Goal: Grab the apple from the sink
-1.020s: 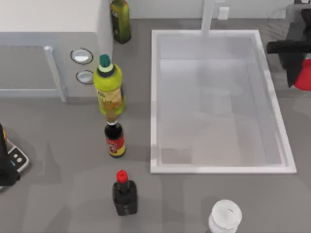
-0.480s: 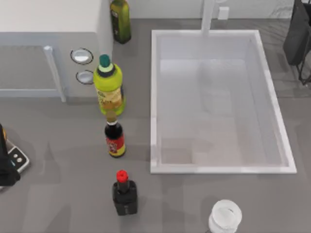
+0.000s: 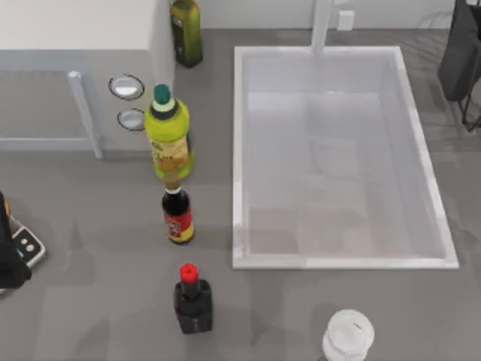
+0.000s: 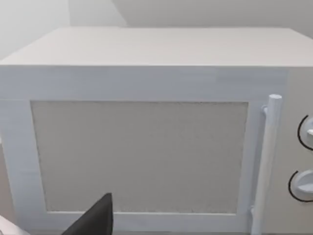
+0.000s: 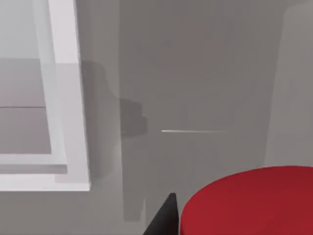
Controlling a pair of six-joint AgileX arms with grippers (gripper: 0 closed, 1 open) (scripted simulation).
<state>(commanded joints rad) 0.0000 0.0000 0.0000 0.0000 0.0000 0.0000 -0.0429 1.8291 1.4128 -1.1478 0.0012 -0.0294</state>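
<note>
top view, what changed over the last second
The right arm drew back from beside the sink toward the top view's upper right edge, carrying the apple with it; the apple sits by the right gripper in the right wrist view. From half a second ago to now nothing visibly moved. The left arm stayed parked at the left edge, and the bottles and sink kept their places.

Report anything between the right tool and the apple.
Nothing visible does: the apple sits close beside the right tool, over bare counter next to the sink rim. Left tool parked far left.
</note>
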